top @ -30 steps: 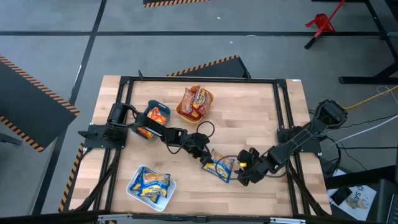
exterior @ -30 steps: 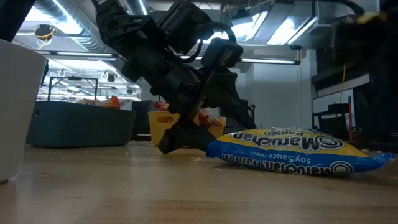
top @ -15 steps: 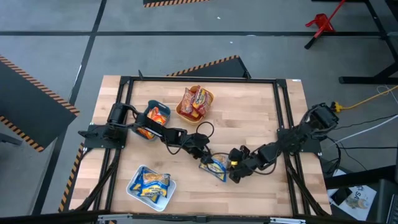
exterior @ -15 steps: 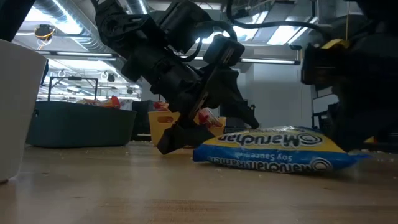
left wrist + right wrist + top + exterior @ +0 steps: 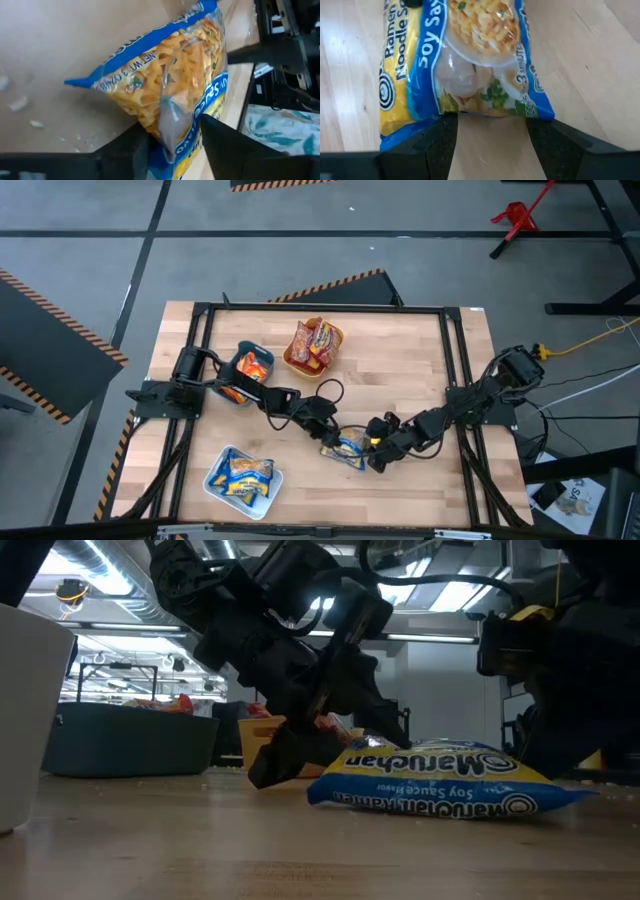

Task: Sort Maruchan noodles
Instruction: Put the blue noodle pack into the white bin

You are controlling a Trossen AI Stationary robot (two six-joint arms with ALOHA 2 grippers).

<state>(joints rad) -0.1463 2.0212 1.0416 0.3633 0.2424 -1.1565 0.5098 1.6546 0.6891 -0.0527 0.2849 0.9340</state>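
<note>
Since the earlier frames, the right gripper (image 5: pixel 377 457) had travelled leftward across the table (image 5: pixel 410 370) and closed in on the blue-and-yellow packet (image 5: pixel 349 447), which had itself shifted toward the left arm. That packet lay flat on the wood near the table's middle, between the two grippers. The left gripper (image 5: pixel 326 434) stood at the packet's far edge; in the left wrist view its fingers (image 5: pixel 230 140) were apart with the packet's (image 5: pixel 170 80) corner lying between them. In the right wrist view the right fingers (image 5: pixel 555 145) were likewise spread, the packet's (image 5: pixel 465 65) end lying just ahead of the gap.

Judgement: the right arm appeared to be pushing the packet into the left's reach, ahead of a grasp.

The left finger pair touched the wrapper; whether the right pair did could not be confirmed. Trays elsewhere held sorted packets: white tray (image 5: pixel 216 488) blue ones, orange tray (image 5: pixel 291 360) and teal tray (image 5: pixel 240 355) reddish ones, their counts unreadable.
</note>
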